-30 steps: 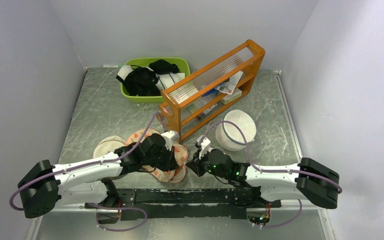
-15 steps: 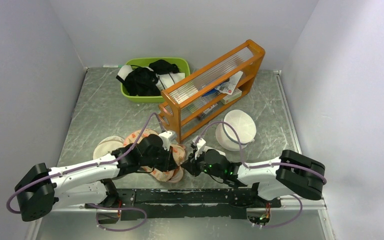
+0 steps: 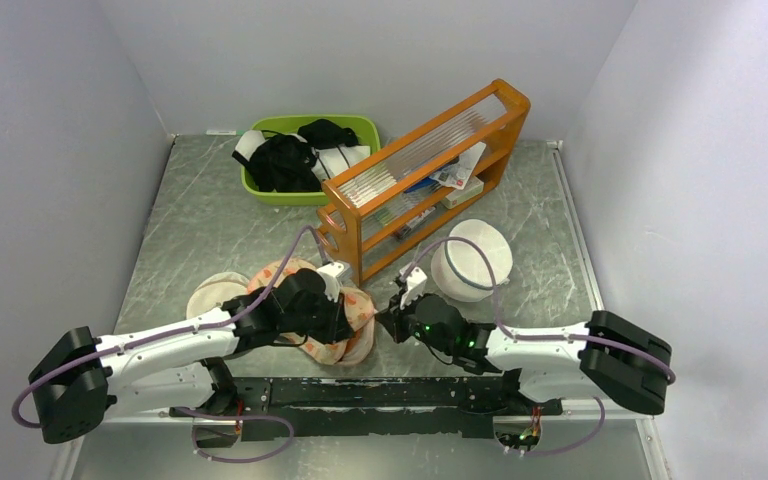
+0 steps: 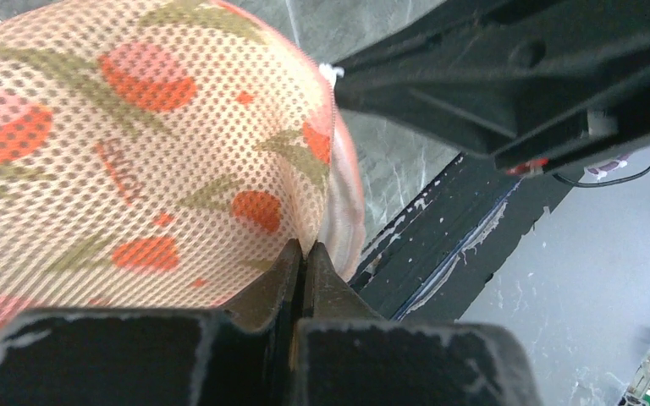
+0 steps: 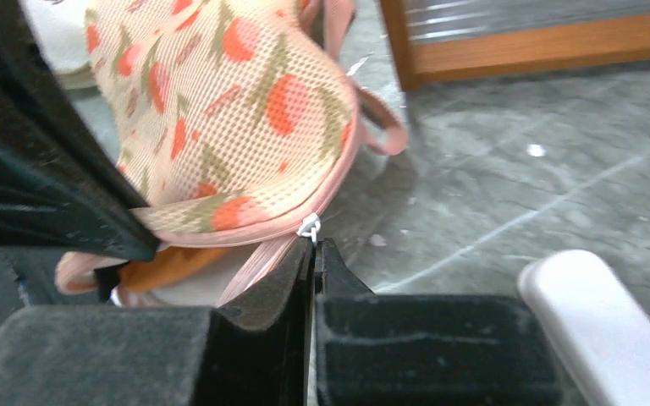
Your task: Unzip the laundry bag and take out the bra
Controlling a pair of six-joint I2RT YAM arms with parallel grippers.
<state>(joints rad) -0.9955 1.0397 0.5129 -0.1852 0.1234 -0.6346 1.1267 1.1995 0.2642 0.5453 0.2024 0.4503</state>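
The laundry bag, peach-pink mesh with orange and green print, lies near the table's front edge; it fills the left wrist view and shows in the right wrist view. My left gripper is shut on the bag's mesh by the pink rim. My right gripper is shut on the white zipper pull at the bag's right side. The bag gapes below the rim, and orange fabric of the bra shows inside. In the top view my left gripper is over the bag and my right gripper at its right edge.
An orange wooden rack stands just behind the bag. A white cylindrical bag lies to the right. A round beige pouch lies left of the bag. A green bin with black clothes is at the back.
My right gripper has shifted a little right and back with the zipper pull after reaching left. The left gripper keeps its hold on the bag.
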